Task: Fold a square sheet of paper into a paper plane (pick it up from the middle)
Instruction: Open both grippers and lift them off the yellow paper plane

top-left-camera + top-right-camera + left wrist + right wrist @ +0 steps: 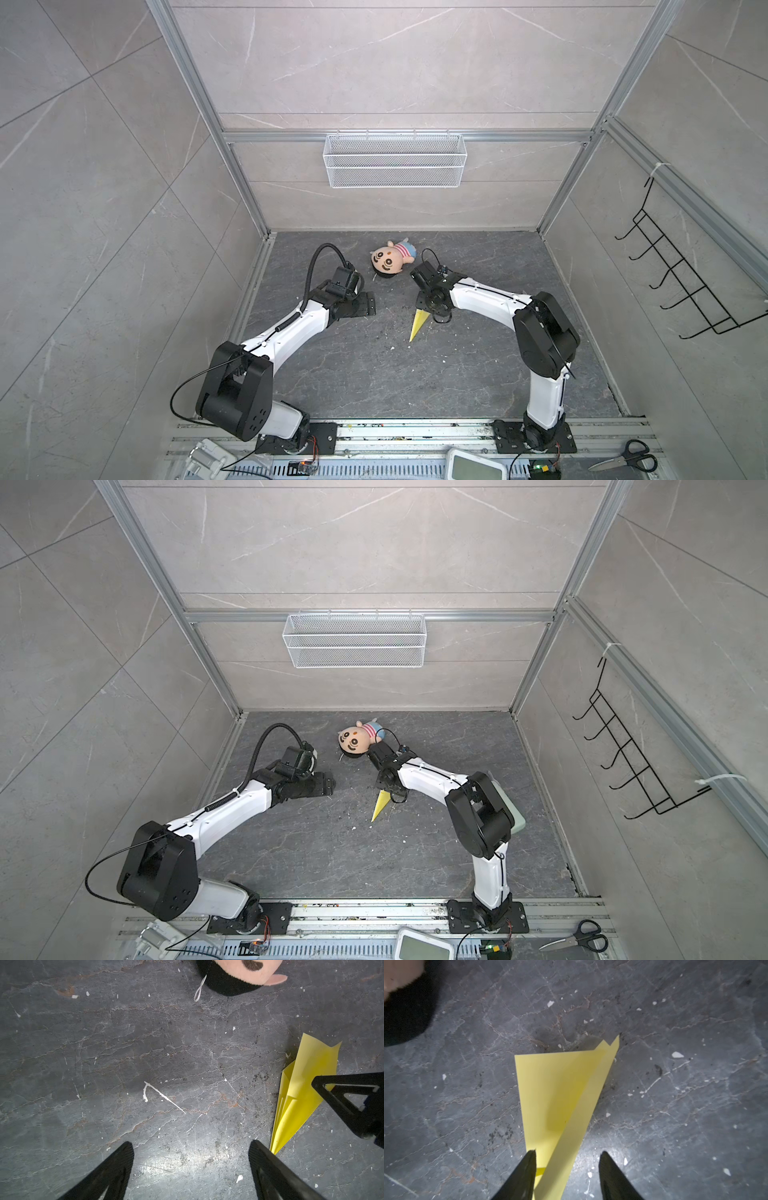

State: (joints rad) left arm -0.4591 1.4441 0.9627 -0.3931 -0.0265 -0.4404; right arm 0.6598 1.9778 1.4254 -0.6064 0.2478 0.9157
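Note:
The paper plane (419, 326) (381, 807), a slim yellow folded dart, lies on the dark stone table right of the middle. One wing flap stands slightly raised (562, 1095). My right gripper (432, 316) (568, 1151) hangs over its wide tail end, open. The plane runs between its jaws, with one finger at the plane's edge and the other apart from it. My left gripper (368, 305) (190, 1142) is open over bare table to the plane's left, near its tip (301, 1095). The square sheet of paper is folded into the plane.
A plush doll (390, 259) (239, 974) lies just behind both grippers. A pale green pad (515, 816) peeks out behind the right arm. A wire basket (395, 160) hangs on the back wall and a hook rack (685, 282) on the right wall. Scissors (627, 457) lie at the front right.

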